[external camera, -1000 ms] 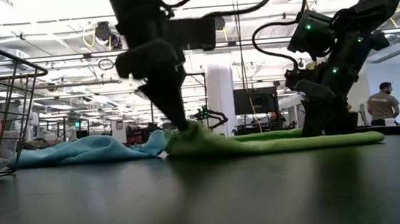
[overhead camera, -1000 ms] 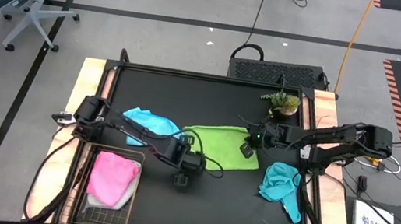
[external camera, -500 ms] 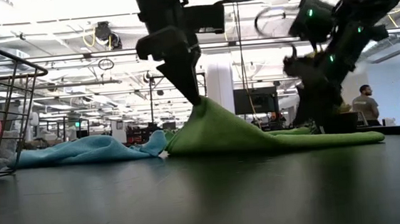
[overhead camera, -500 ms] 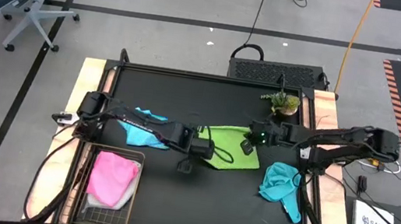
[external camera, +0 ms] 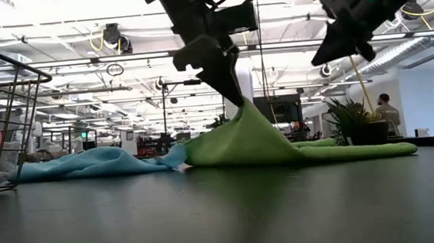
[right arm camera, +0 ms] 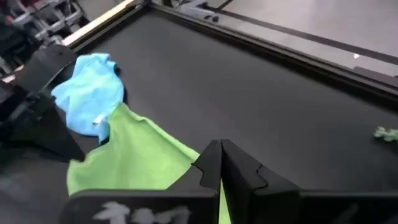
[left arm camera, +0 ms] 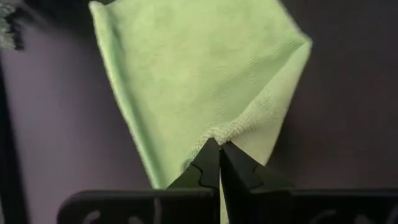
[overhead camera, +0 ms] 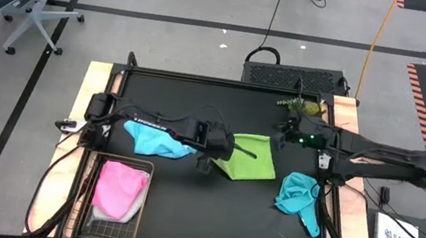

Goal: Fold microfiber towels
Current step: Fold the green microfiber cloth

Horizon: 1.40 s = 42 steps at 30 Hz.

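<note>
Lime green microfiber towel lies mid-table, soft and finely looped, its long axis running toward the right arm. The left gripper, fingers pinched tight on one hemmed corner, lifts it into a tent. The right gripper, closed and empty, hovers above the far edge.

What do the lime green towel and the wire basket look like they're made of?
Lime green towel: soft napped fabric, likely microfiber; matte, fine looped texture, stitched hem, drapes where the left gripper pinches it. Wire basket: thin metal wire grid, apparently bare or lightly coated; the open mesh shows in the low view.
</note>
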Tool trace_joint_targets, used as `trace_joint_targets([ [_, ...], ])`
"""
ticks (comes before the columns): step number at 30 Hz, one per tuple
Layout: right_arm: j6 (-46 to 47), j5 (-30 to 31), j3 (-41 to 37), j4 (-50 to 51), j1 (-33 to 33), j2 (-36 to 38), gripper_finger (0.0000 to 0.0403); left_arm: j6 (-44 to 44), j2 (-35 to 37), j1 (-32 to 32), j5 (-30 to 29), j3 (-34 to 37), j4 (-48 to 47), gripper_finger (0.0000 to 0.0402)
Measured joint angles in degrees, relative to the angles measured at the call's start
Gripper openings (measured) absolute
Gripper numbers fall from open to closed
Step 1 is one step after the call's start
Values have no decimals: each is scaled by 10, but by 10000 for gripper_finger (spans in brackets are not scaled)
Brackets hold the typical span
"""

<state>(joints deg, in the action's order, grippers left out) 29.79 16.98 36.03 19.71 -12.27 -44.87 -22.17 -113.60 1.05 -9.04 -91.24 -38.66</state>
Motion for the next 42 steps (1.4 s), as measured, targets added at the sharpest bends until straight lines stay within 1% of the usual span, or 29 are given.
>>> trace_joint_targets([
  [3, 15, 10, 0, 13, 0, 9, 0, -11, 0, -12, 3, 0, 0, 0],
  [6, 30, -14, 0, 16, 1, -7, 0, 0, 0, -17, 15, 0, -4, 0],
  [10, 40, -43, 0, 15, 13, -62, 0, 32, 0, -14, 16, 0, -20, 0],
  [14, 41, -68, 0, 14, 25, -132, 0, 70, 0, -2, 17, 0, -58, 0],
  [18, 34, -100, 0, -6, 28, -188, 0, 129, 0, 16, 27, 0, -92, 0],
  [21, 15, -112, 0, -28, 28, -215, 0, 182, 0, 32, 41, 1, -94, 0],
  [23, 1, -112, -1, -28, 26, -224, 0, 217, 1, 43, 44, 8, -95, 0],
  [28, -35, -113, -1, -27, 16, -232, 0, 320, 1, 61, 75, 34, -94, 0],
  [33, -88, -152, -1, -22, 13, -231, 0, 404, 1, 79, 77, 52, -91, 0],
  [35, -107, -165, -1, -5, 13, -231, 0, 439, 1, 85, 80, 59, -90, 0],
  [39, -115, -173, -1, 32, 14, -231, 0, 494, 1, 99, 95, 74, -79, 0],
  [42, -120, -179, -1, 39, 19, -231, 0, 515, 1, 113, 101, 85, -72, 0],
])
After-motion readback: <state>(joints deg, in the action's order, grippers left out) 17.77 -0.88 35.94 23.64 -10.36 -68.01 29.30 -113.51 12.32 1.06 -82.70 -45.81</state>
